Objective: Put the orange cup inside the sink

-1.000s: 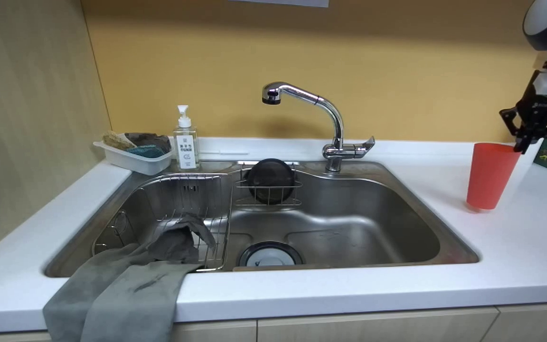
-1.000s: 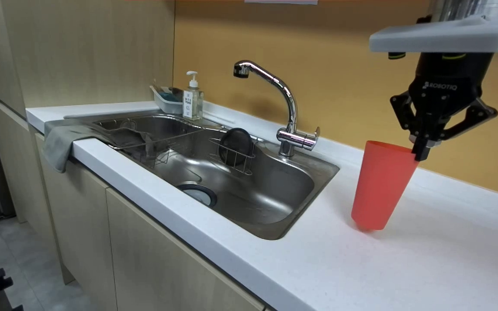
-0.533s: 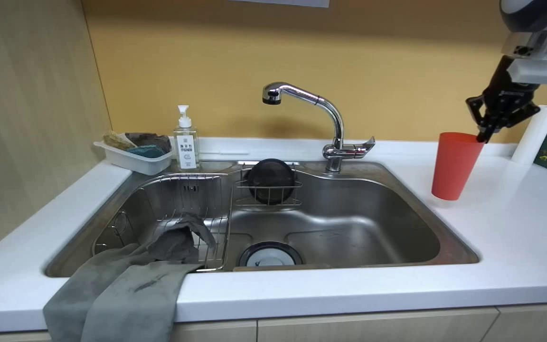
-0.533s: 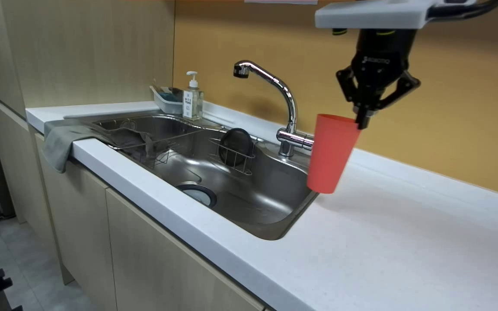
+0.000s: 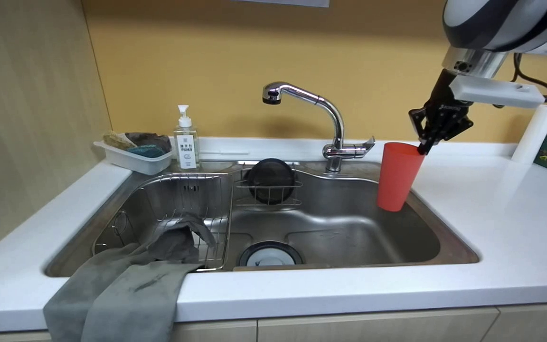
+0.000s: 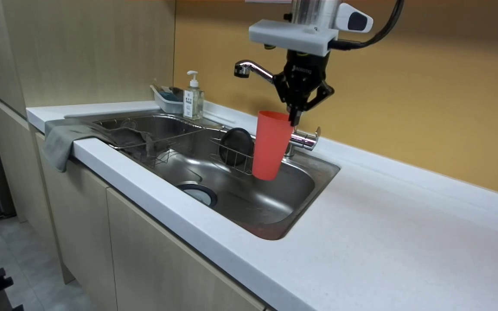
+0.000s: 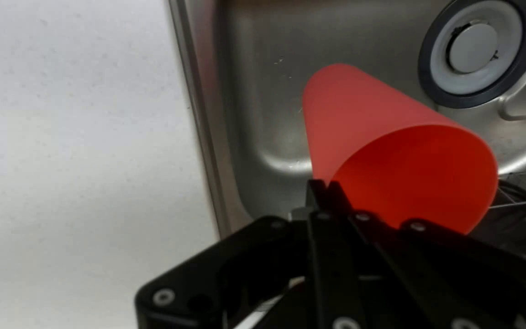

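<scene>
While claw [image 6: 293,118] pinches tapered, seemingly plastic cup [image 6: 270,147], steel sink [image 5: 340,237] gleams below.

Counter [image 6: 383,224] shone bright, upper wall [image 5: 183,19] fell in shade, soft shadow lay behind the faucet [image 5: 338,124], glare streaked the sink [image 5: 340,242], gripper [image 7: 326,185] looked blurred in wrist view.

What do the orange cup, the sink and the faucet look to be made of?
Orange cup: probably plastic, smooth and fairly matte; thin rim, even color, no metallic glint.
Sink: satin-looking metal, likely stainless steel; grey with soft, blurred highlights along its curves.
Faucet: polished, chrome-like finish, going by sharp, bright reflections; the material underneath can't be told.
</scene>
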Controlling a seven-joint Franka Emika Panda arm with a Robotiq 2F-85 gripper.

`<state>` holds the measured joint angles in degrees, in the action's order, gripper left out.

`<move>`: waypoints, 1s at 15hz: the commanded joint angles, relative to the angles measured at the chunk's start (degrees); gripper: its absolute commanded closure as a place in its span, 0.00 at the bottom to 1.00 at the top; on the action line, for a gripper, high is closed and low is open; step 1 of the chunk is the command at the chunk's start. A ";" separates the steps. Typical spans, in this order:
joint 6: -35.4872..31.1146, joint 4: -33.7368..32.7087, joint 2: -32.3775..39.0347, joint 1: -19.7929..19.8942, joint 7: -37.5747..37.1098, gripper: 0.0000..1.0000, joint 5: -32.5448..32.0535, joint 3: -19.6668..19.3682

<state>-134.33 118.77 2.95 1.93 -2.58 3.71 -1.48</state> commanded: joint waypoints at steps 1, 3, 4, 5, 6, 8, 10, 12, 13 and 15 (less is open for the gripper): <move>0.10 -0.02 0.00 -0.05 0.11 0.98 0.02 -0.06; -0.26 0.51 0.13 -0.11 0.87 1.00 -0.71 0.05; -0.67 0.79 0.42 -0.33 1.11 1.00 -1.00 0.27; -1.12 1.11 0.95 -0.72 1.10 1.00 -1.68 0.59; -1.61 1.40 1.57 -1.11 1.15 1.00 -2.22 0.93; -2.86 1.83 3.27 -1.92 1.22 1.00 -3.67 1.56; -4.46 2.10 5.21 -2.58 1.68 1.00 -3.74 2.15; -6.50 2.20 7.22 -3.03 2.21 1.00 -2.86 2.71; -7.96 2.30 8.31 -3.11 2.45 1.00 -2.09 3.03; -10.34 2.31 10.42 -2.97 3.32 1.00 -0.38 3.70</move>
<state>-141.76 120.79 11.47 -1.13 -0.70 1.36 1.55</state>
